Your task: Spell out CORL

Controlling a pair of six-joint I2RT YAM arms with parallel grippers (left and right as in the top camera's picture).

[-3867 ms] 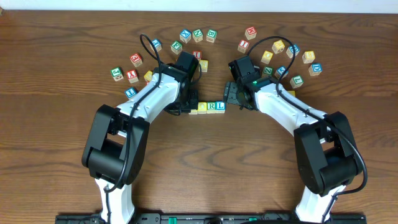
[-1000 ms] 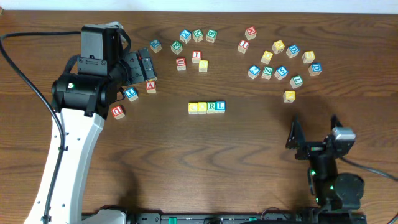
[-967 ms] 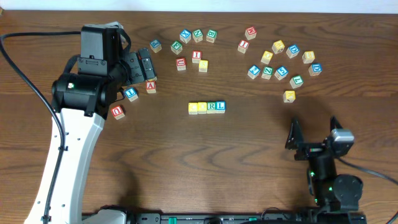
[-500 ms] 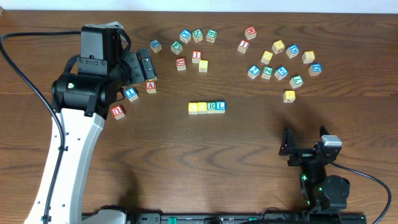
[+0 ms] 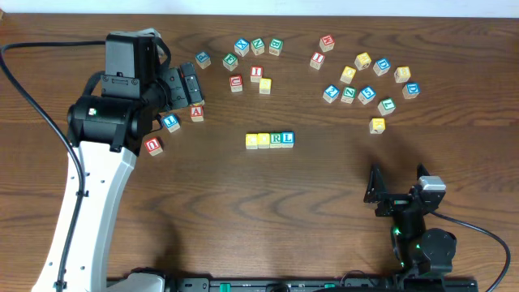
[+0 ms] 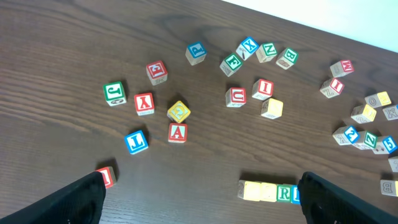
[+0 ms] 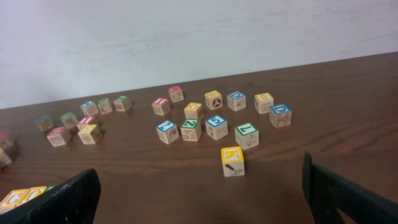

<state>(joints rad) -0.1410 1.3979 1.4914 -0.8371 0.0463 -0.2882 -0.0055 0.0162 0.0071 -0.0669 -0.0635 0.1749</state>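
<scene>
Both claws gape wide and empty. The left claw (image 5: 191,85) hovers above the far-left cubes, a red A (image 5: 196,113) just beside it; the right claw (image 5: 397,185) sits near the counter's (image 5: 243,211) front edge, bare wood all round. Mid-counter, well apart from both, the CORL row (image 5: 270,139) sits touching — two yellow faces, green R (image 5: 276,139), blue L (image 5: 288,139).

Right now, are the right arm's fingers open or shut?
Open: the right arm's two black fingers stand wide apart in its wrist view, nothing held between them.
</scene>
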